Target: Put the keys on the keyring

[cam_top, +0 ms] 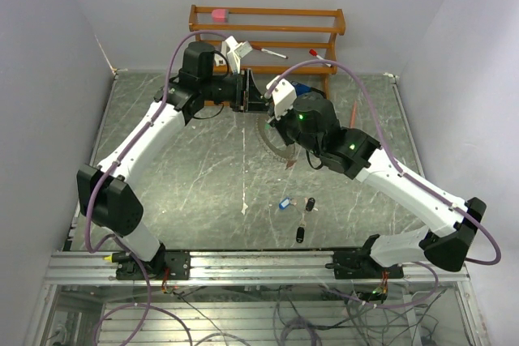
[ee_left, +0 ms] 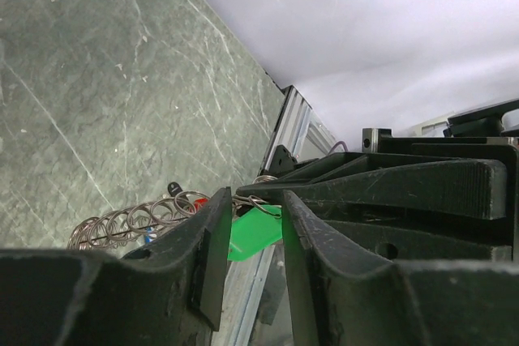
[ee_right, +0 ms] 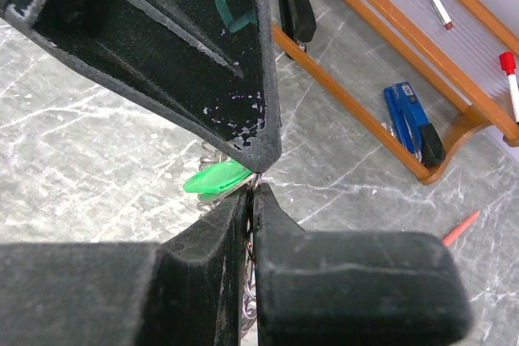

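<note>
The keyring (cam_top: 272,150) is a silvery ring of wire coils, held up near the table's back middle with its red tag (cam_top: 289,164) hanging down. My right gripper (cam_top: 270,107) is shut on its rim (ee_right: 253,188). The coils show in the left wrist view (ee_left: 122,224). My left gripper (cam_top: 249,93) meets the right one tip to tip, and its jaws (ee_left: 255,200) stand narrowly apart about the keyring's wire, with the green key (ee_left: 253,234) just beyond. The green key also shows in the right wrist view (ee_right: 215,177). A blue key (cam_top: 284,202) and two black keys (cam_top: 310,204) (cam_top: 300,234) lie on the table in front.
A wooden rack (cam_top: 268,18) stands at the back wall with a pink eraser (cam_top: 219,14), red-capped markers (cam_top: 272,53), a blue stapler (ee_right: 409,119) and a black stapler (ee_right: 296,6). A red pencil (cam_top: 354,111) lies to the right.
</note>
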